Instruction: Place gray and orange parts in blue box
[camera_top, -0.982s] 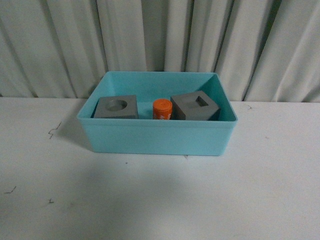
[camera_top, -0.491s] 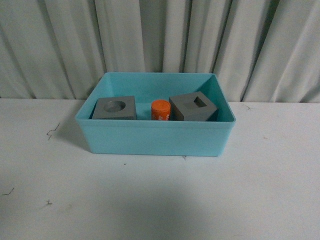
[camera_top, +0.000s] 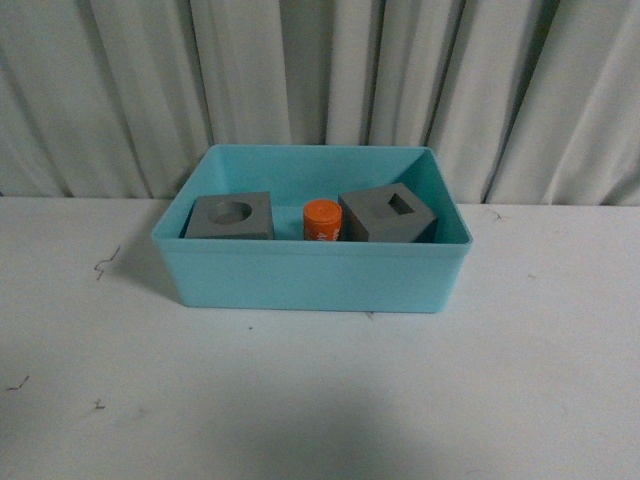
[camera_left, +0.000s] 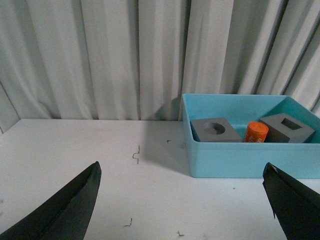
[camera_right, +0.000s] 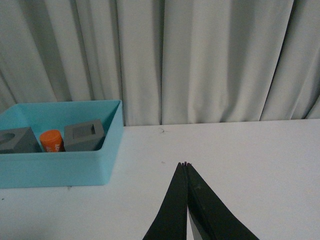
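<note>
The light-blue box (camera_top: 310, 275) stands on the white table against the curtain. Inside it, left to right, are the gray cube with a round recess (camera_top: 231, 216), the orange cylinder (camera_top: 322, 220) and the gray cube with a square recess (camera_top: 388, 214). The left wrist view shows the box (camera_left: 250, 160) with the round-recess cube (camera_left: 216, 130), cylinder (camera_left: 256, 132) and square-recess cube (camera_left: 286, 127). My left gripper (camera_left: 182, 172) is open and empty, left of the box. My right gripper (camera_right: 185, 164) is shut and empty, right of the box (camera_right: 55, 167). Neither arm shows in the front view.
A gray-white curtain (camera_top: 320, 80) hangs behind the table. The white tabletop (camera_top: 320, 400) carries small dark specks and scratch marks (camera_left: 135, 155).
The front view has shifted slightly. The box and the parts in it keep their places.
</note>
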